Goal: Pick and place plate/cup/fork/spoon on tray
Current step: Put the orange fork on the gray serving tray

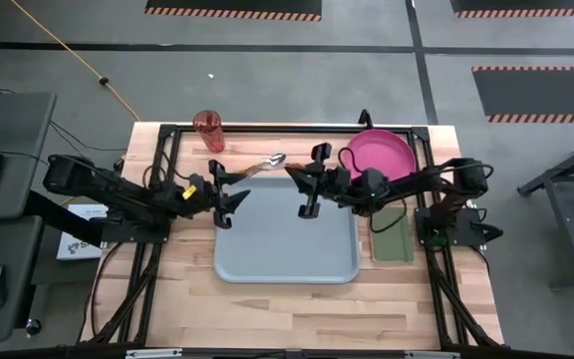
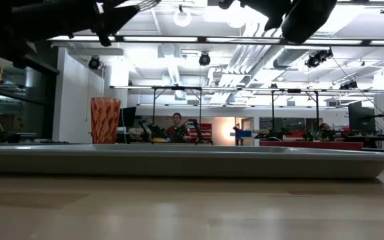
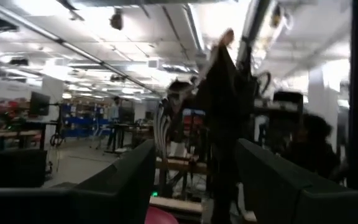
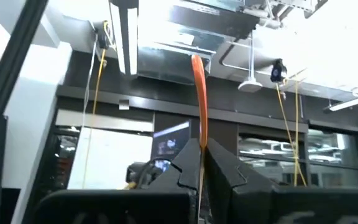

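The pale blue-grey tray (image 1: 285, 239) lies mid-table and shows across the low view (image 2: 192, 163). A silver spoon (image 1: 267, 165) shows just beyond the tray's far edge. The red-orange cup (image 1: 207, 130) stands upright at the far left (image 2: 105, 120). The pink plate (image 1: 382, 155) lies at the far right, partly under my right arm. My left gripper (image 1: 225, 192) hovers open over the tray's far left corner (image 3: 197, 180). My right gripper (image 1: 302, 179) hovers over the tray's far edge, shut on a thin orange utensil (image 4: 197, 93). Whether this is the fork, I cannot tell. My right gripper pinches the thin orange utensil between its two fingers, at one end (image 4: 200, 134). It shows edge-on, and the rest stands out beyond the fingertips, along the fingers, pointing upward. It is lifted clear of the table.
A dark-green rectangular pad (image 1: 392, 236) lies right of the tray. A black frame runs round the table's edges. The room beyond holds benches and a person (image 2: 176, 125) far off. Both arms hang high above the tray in the low view.
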Robot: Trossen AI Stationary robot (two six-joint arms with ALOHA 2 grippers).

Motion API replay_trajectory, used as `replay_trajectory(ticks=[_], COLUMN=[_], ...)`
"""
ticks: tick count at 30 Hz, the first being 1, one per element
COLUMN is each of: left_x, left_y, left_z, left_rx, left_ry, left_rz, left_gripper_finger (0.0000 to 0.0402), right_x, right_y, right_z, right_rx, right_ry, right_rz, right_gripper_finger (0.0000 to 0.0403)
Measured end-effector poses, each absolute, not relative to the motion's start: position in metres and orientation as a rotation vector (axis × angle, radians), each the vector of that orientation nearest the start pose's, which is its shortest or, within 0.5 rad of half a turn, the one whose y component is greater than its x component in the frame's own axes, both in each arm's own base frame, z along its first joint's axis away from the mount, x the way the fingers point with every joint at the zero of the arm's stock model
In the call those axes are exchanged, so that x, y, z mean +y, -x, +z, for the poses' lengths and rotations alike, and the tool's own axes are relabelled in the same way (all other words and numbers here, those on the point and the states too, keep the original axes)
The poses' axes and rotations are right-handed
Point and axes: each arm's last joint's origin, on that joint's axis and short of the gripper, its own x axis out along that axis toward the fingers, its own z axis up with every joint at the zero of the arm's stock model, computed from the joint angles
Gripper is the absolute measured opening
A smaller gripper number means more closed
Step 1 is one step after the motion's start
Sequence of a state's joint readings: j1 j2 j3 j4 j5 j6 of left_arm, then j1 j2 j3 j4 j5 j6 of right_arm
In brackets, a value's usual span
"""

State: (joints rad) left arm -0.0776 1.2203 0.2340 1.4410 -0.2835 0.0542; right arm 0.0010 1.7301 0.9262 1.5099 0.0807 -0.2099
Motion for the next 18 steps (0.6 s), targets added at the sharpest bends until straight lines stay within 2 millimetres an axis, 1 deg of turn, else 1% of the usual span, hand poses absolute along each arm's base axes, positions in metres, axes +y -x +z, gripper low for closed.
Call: replay_trajectory(ticks=[2, 5, 8, 13, 15, 18], left_x=[-0.008, -0.009, -0.009, -0.010, -0.011, -0.013], left_y=[-0.205, -0.210, -0.215, -0.225, -0.228, -0.231], left_z=[0.219, 0.216, 0.211, 0.208, 0.210, 0.222], left_rx=[-0.419, -0.399, -0.364, -0.342, -0.373, -0.483], left_ry=[-0.007, -0.016, -0.038, -0.067, -0.054, -0.015], left_rz=[0.210, 0.214, 0.221, 0.227, 0.189, 0.118], left_gripper_finger=[0.0211, 0.0211, 0.0211, 0.0211, 0.0211, 0.0211], right_x=[-0.002, -0.002, -0.001, 0.002, 0.002, 0.003], right_y=[-0.354, -0.360, -0.363, -0.365, -0.365, -0.365], right_z=[0.288, 0.286, 0.291, 0.299, 0.301, 0.303], right_rx=[-0.697, -0.701, -0.720, -0.747, -0.756, -0.767], right_ry=[0.173, 0.177, 0.191, 0.214, 0.217, 0.221], right_rz=[-0.147, -0.148, -0.127, -0.123, -0.105, -0.083], right_gripper_finger=[0.0000, 0.0000, 0.0000, 0.0000, 0.0000, 0.0000])
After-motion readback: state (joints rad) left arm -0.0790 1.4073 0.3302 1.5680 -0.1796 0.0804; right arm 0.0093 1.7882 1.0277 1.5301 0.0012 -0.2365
